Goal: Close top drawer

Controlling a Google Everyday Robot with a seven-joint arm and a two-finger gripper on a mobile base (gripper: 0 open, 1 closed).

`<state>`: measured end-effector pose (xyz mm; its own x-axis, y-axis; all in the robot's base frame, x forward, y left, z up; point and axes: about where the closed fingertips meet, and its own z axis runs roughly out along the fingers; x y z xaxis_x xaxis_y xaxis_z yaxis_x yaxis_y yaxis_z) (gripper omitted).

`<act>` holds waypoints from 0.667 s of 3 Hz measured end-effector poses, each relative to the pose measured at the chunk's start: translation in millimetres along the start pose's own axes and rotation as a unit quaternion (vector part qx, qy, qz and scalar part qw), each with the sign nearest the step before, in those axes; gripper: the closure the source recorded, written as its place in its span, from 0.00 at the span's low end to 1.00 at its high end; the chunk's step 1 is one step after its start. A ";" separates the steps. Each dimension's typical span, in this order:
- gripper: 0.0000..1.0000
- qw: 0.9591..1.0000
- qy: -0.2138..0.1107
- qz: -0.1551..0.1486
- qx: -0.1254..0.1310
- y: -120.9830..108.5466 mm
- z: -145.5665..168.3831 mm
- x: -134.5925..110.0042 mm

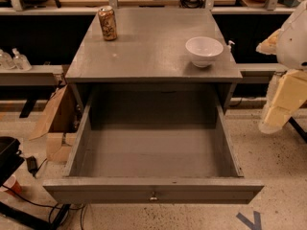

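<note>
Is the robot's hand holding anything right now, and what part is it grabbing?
Nothing looks held. The gripper hangs at the right edge, beside the open top drawer, apart from it and from the can and white bowl.

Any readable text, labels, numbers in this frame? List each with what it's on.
Nothing legible to quote.
Label on the can, on the cabinet: too blurred to read.
No text on the open top drawer or the bowl.
No marking shows on the hand, at the right edge.

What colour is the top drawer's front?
Grey: the top drawer shows best in the camera view; the gripper hangs right of it.
</note>
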<state>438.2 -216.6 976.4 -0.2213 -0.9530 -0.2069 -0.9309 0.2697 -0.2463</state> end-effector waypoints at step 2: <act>0.16 0.999 -0.022 -0.020 0.020 25.8 -0.1 5.4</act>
<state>412.9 -214.8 969.0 -0.1698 -0.9564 -0.2376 -0.9265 0.2371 -0.2922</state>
